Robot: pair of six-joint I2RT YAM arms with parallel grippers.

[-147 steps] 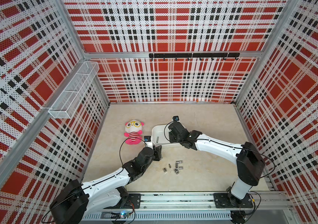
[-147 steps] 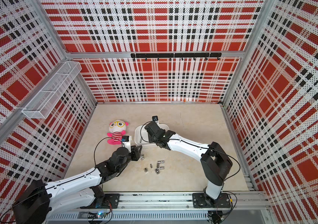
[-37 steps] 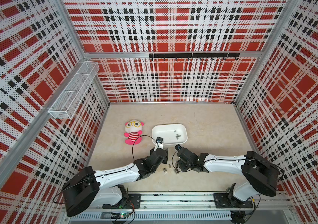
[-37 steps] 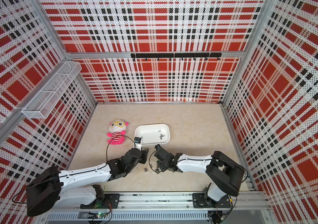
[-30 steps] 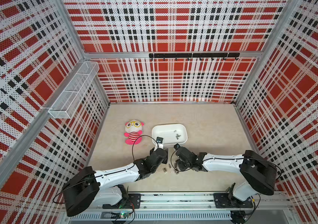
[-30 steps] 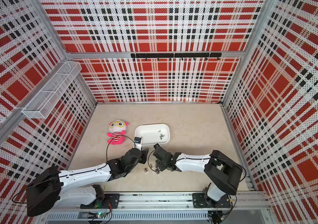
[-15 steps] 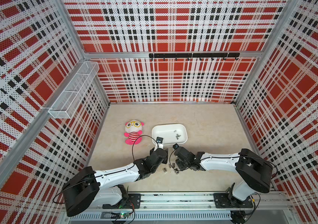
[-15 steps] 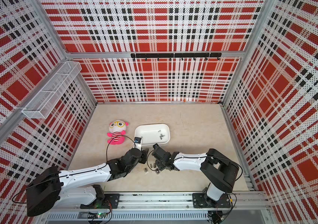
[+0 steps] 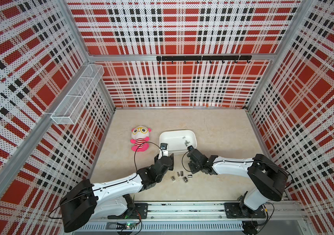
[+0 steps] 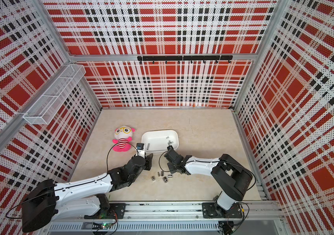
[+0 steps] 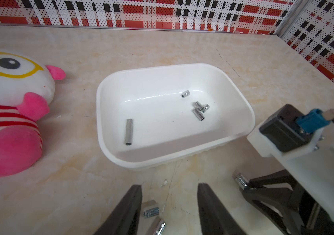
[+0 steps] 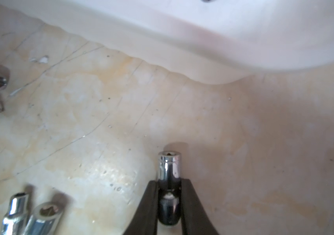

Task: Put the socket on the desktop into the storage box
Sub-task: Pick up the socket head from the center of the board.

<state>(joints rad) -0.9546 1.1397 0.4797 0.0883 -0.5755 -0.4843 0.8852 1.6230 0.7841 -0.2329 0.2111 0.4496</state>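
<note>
The right fingers (image 12: 148, 205) pinch a small chrome socket (image 12: 169, 168) across its barrel. It looks hard, light and slippery. The left fingers (image 11: 127, 209) stand open, empty.

Taking the back wall as 12 o'clock, my right gripper (image 12: 169, 183), clamped on a socket (image 12: 169, 165), has bare desktop (image 12: 263, 142) ahead, right up to the storage box (image 12: 182, 46) at 11 o'clock; only its low wall stands in the way. My left gripper (image 11: 169, 185), jaws apart, crowds me at 10 o'clock, near that wall. Loose sockets (image 9: 173, 178) litter the patch around 8 o'clock. The plush doll (image 9: 139, 138) lies farther off at 10 o'clock. Inside the storage box the middle floor is free, between a long socket (image 11: 128, 131) and a small cluster (image 11: 199, 108).
</note>
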